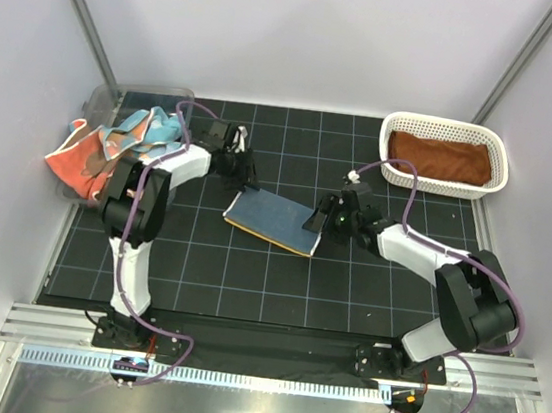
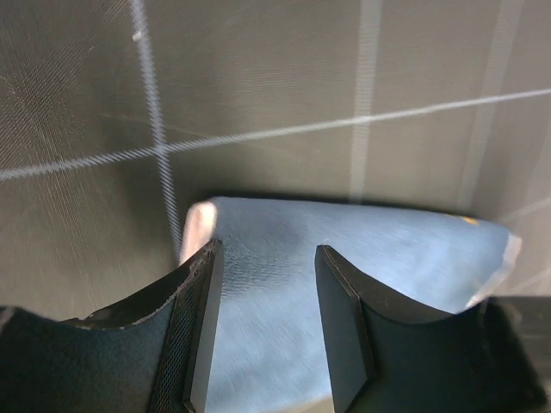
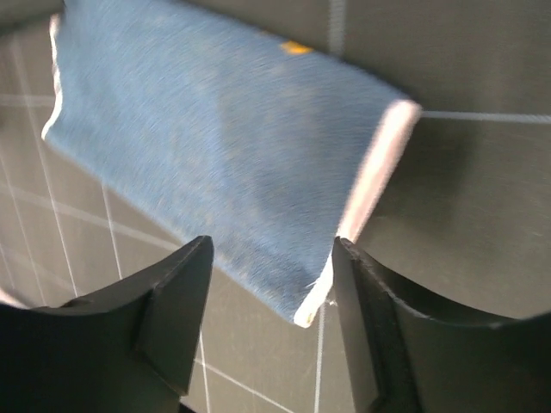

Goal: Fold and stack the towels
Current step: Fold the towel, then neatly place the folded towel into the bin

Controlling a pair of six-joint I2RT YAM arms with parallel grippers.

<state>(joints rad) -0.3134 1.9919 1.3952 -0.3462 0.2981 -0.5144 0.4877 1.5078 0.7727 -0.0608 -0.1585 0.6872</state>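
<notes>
Partly, the blue towel [image 2: 344, 249] is cut off in both wrist views.

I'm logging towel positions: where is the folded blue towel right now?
In the top view, the blue towel lies folded on the black mat at mid-table, between the left claw and the right claw.
</notes>
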